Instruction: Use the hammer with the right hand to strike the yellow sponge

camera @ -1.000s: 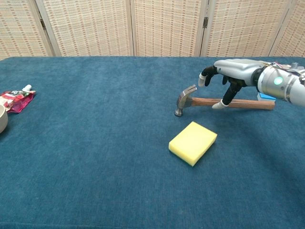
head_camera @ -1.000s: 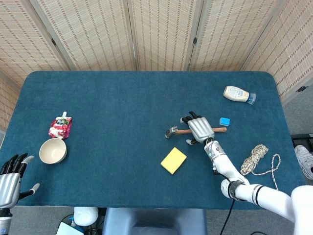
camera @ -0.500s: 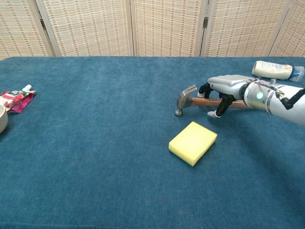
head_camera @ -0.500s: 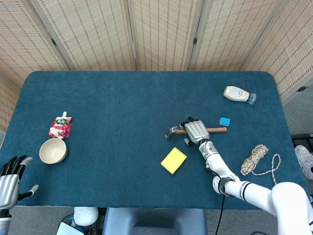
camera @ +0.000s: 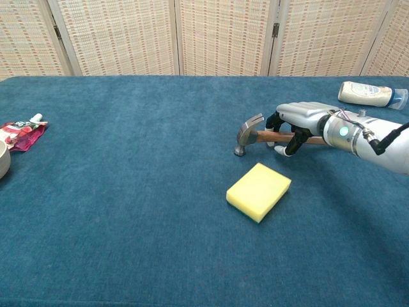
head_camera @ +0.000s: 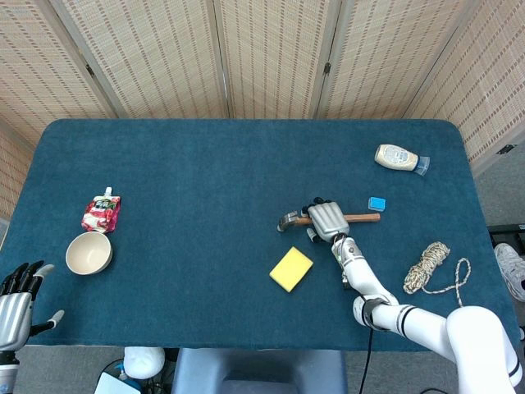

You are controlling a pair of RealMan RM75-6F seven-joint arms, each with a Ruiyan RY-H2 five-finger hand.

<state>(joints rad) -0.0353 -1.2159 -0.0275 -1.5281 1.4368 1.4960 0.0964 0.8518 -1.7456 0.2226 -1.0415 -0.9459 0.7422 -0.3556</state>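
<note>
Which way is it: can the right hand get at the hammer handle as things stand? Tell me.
Probably yes. The right hand is already over the hammer, fingers curled around its wooden handle near the head, and nothing lies between them. Whether the grip is firm is unclear.

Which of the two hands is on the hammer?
The right hand, curled over the hammer handle near the yellow sponge. The left hand is held above the table's front left corner.

A bench covered in dark teal-blue cloth (head_camera: 189,180) fills most of both views. Directly behind the bench's far edge stands a folding screen of pale woven rattan panels in light wooden frames (head_camera: 271,57), joined by small dark hinges. Grey floor (head_camera: 504,185) shows right of the bench.
</note>
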